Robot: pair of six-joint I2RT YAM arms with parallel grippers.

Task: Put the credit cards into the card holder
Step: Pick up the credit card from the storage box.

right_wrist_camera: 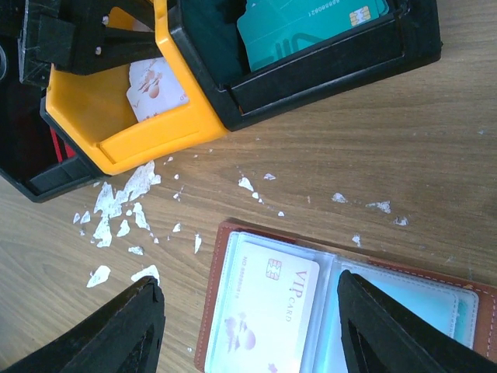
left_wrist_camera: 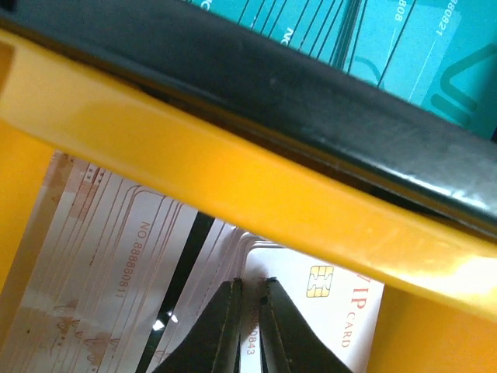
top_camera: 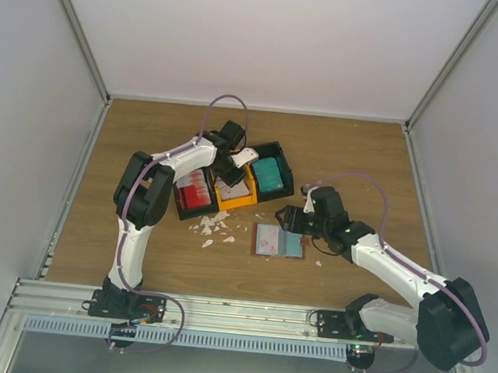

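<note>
The card holder (top_camera: pixel 279 240) lies open on the table, reddish-brown (right_wrist_camera: pixel 213 295). A white VIP card (right_wrist_camera: pixel 264 311) sits in its left clear pocket and a teal card (right_wrist_camera: pixel 411 303) in its right. My right gripper (right_wrist_camera: pixel 248 280) hangs open and empty just above it, also in the top view (top_camera: pixel 291 218). My left gripper (left_wrist_camera: pixel 250 281) is down inside the orange bin (top_camera: pixel 235 194). Its jaws are nearly closed, with a narrow gap, over the face of a white VIP card (left_wrist_camera: pixel 311 311) on a stack of white cards (left_wrist_camera: pixel 101 256). I see nothing clamped between them.
Three bins stand side by side: a black one with red cards (top_camera: pixel 194 190), the orange one (right_wrist_camera: pixel 147 132), and a black one with teal cards (right_wrist_camera: pixel 303 27). White scraps (right_wrist_camera: pixel 116 202) litter the wood between the bins and the wallet. White walls enclose the table.
</note>
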